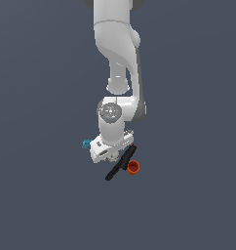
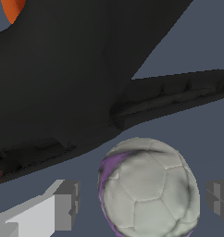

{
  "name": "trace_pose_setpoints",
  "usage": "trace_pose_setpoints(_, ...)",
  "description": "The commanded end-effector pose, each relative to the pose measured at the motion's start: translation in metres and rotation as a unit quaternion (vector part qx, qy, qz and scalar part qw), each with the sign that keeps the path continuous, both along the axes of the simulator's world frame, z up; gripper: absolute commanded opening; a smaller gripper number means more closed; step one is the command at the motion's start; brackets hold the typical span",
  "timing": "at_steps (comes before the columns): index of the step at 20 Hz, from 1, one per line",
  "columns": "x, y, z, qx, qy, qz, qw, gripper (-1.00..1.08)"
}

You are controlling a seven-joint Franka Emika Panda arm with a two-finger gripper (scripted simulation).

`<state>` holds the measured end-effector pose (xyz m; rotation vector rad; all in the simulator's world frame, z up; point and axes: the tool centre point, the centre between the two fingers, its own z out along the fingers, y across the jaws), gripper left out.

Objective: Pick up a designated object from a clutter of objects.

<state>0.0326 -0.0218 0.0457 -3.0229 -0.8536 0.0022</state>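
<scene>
The jaws are standing open around the small whitish-grey mottled ball (image 2: 148, 187), one grey finger pad (image 2: 63, 206) on each side and a gap showing at both, so they are holding nothing yet. The ball is sitting on the dark grey desk (image 1: 42, 195) directly under the white arm's gripper (image 1: 108, 155), just beside the long black tool with a red tip (image 2: 86, 92). Crowding is the risk: a finger may be catching the tool as it is closing, or the round ball may be rolling out sideways. The small orange cup (image 1: 133, 167) and teal studded block (image 1: 86, 143) are lying close by.
</scene>
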Motion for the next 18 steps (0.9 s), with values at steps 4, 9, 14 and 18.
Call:
trace_pose_setpoints(4, 0.0012, -0.0002, -0.0092, 0.0, -0.001, 0.0, 1.0, 1.0)
trace_pose_setpoints(9, 0.0012, -0.0002, -0.0092, 0.0, -0.001, 0.0, 1.0, -1.0)
trace_pose_setpoints(14, 0.0012, -0.0002, -0.0092, 0.0, -0.001, 0.0, 1.0, -1.0)
trace_pose_setpoints(18, 0.0014, 0.0002, -0.0058, 0.0, -0.001, 0.0, 1.0, -1.0)
